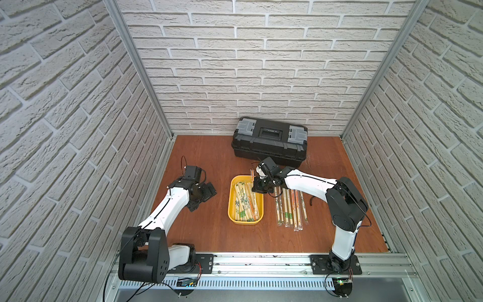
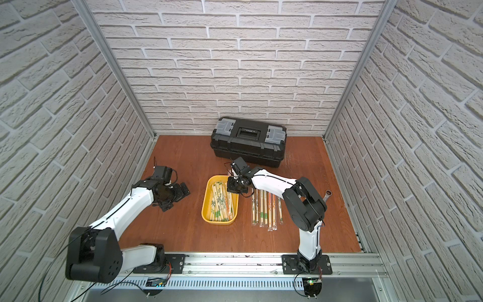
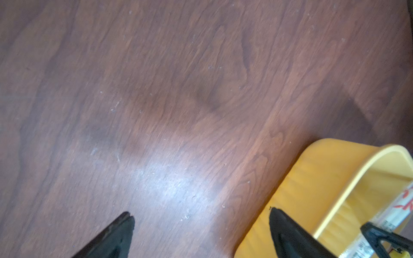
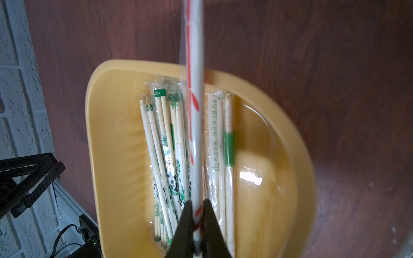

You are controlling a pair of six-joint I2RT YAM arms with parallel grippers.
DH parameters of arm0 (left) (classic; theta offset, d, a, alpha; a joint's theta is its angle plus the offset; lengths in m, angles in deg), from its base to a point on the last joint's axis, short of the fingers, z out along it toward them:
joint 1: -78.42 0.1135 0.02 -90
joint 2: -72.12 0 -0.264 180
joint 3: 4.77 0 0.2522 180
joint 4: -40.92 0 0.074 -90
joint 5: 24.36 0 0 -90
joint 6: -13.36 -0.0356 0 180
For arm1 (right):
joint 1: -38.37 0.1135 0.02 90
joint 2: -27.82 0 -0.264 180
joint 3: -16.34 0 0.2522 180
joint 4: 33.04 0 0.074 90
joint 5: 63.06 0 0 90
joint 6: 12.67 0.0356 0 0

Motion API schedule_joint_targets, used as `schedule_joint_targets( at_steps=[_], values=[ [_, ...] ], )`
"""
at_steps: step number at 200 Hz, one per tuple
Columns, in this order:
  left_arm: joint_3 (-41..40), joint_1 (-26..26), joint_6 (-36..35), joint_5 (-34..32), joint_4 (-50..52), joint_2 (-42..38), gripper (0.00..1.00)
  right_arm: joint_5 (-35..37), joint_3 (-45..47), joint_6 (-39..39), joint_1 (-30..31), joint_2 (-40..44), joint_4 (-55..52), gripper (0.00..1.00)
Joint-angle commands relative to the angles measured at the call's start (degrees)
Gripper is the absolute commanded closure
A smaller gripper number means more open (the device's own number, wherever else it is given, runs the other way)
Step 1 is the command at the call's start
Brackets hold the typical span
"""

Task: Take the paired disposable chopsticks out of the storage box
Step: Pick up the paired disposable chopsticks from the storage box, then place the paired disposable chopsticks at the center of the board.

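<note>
Right jaws clamp a red-printed chopstick pair [image 4: 194,67] over the edge of the yellow tray [image 4: 107,145]; left jaws gape nearby.

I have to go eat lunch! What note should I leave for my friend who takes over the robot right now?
The left pincer is open and empty, over bare table beside the storage box.
The right pincer is shut on one orange-printed pair, held above the storage box.
Done: a row of pairs lies on the table, on the right arm's side of the box.
Left to do: probably lay the held pair by that row, then fetch the many pairs in the box.
</note>
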Motion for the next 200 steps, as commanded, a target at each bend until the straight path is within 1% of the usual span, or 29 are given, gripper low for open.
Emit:
schedule_joint_targets(
  at_steps=[1,53,91,118,141,158,200],
  values=[
    [0.2,-0.3,-0.3,0.3,-0.3,-0.9,0.02,-2.9,1.6,1.6,-0.5,2.6,6.8,0.95],
    [0.3,-0.4,-0.2,0.3,0.0,-1.4,0.02,-1.0,4.6,1.4,-2.4,9.0,5.2,0.95],
    [0.8,-1.6,0.3,0.2,-0.2,-0.9,0.02,4.5,6.8,-1.3,-4.4,14.9,-1.6,0.95],
    [1.9,-2.8,0.6,-0.2,-0.1,0.1,0.02,8.9,8.1,-3.2,-5.4,17.3,-6.9,0.94],
    [2.9,-3.9,0.8,-0.6,-0.2,1.0,0.02,12.6,8.3,-5.1,-5.4,17.0,-11.5,0.94],
    [3.3,-4.7,1.2,-1.0,-0.1,1.6,0.02,14.0,8.7,-5.7,-5.4,16.0,-13.3,0.94],
    [4.0,-6.0,1.8,-1.6,-0.2,2.8,0.02,13.7,9.6,-5.9,-4.1,12.1,-12.4,0.93]
  ],
)
